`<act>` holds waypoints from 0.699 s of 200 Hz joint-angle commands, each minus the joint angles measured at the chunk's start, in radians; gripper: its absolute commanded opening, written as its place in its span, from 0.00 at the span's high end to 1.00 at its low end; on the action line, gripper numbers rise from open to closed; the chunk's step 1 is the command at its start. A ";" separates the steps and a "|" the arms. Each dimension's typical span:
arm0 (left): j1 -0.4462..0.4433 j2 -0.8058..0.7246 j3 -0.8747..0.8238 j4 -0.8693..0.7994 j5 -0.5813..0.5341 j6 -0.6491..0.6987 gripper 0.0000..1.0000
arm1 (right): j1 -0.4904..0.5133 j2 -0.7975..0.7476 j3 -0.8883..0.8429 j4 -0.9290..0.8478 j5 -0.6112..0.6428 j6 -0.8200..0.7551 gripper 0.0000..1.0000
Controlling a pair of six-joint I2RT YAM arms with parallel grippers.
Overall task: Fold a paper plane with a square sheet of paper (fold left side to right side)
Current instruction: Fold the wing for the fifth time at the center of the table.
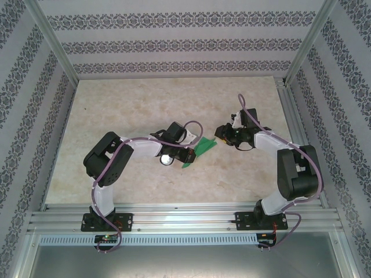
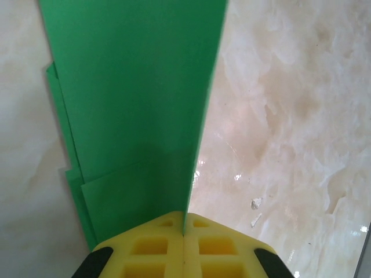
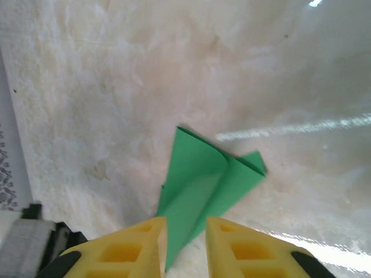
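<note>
We see our left claw (image 2: 184, 223) fully closed, its yellow pads pressed together on one edge of the paper plane (image 2: 133, 116). From the pinch, the green paper stands on edge and runs straight ahead of this claw. More folded layers show stepped along its left side, low over the marbled bench (image 2: 290, 116).

Our right claw (image 3: 185, 223) has its yellow fingers (image 3: 139, 243) apart with a narrow gap between them. The green paper lies ahead of this claw, with its near end reaching down into that gap close to the left finger. We cannot tell whether either pad touches it. Farther out it spreads into two pointed flaps, one ahead and one off to the right, with a crease between them.

From above, the two claws face each other over the middle of the bench, and the paper spans the short stretch between them.
</note>
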 commanded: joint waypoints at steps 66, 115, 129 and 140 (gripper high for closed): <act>0.021 0.022 0.020 0.065 0.048 -0.055 0.95 | 0.045 0.193 0.029 0.163 0.034 0.118 0.98; 0.021 0.030 0.027 0.064 0.045 -0.055 0.95 | 0.056 0.224 0.026 0.202 0.028 0.134 0.99; 0.022 0.033 0.028 0.063 0.045 -0.058 0.95 | 0.056 0.227 0.028 0.202 0.028 0.132 0.99; 0.023 0.038 0.033 0.060 0.044 -0.058 0.93 | 0.057 0.234 0.031 0.199 0.033 0.131 0.99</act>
